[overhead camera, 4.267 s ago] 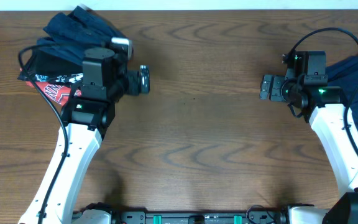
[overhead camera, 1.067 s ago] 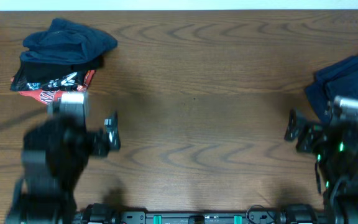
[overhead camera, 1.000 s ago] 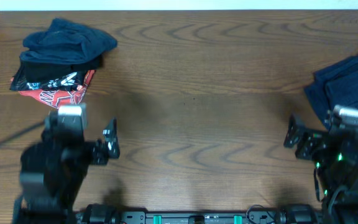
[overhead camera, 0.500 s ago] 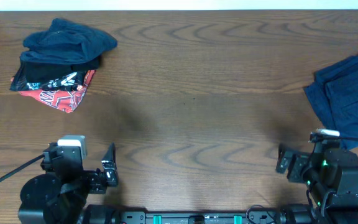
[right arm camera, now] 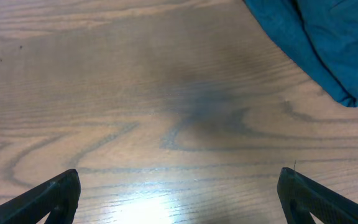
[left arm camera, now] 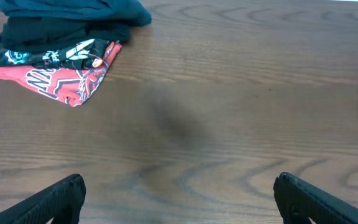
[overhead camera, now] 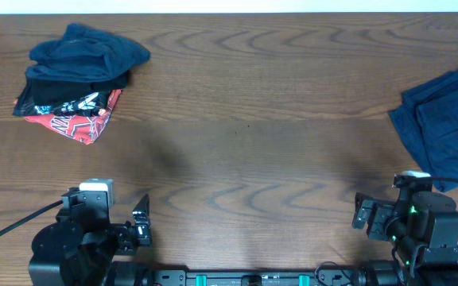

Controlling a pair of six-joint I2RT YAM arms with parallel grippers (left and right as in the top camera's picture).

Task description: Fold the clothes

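A pile of clothes [overhead camera: 78, 67] lies at the far left of the table: a dark navy garment on top of a black one and a red printed one. The left wrist view shows it at the top left [left arm camera: 61, 46]. A folded navy garment [overhead camera: 444, 119] lies flat at the right edge; its corner shows in the right wrist view [right arm camera: 328, 43]. My left gripper [overhead camera: 141, 226] is open and empty at the near left edge. My right gripper [overhead camera: 361, 216] is open and empty at the near right edge. The left one is clear of the clothes; the right one is close to the folded garment.
The brown wooden table [overhead camera: 245, 143] fills the view. Both arms are drawn back to their bases at the near edge.
Both arms have pulled back from the clothes at the sides to the near edge of the table. The navy garment now lies on top of the left pile. Both grippers stay open.
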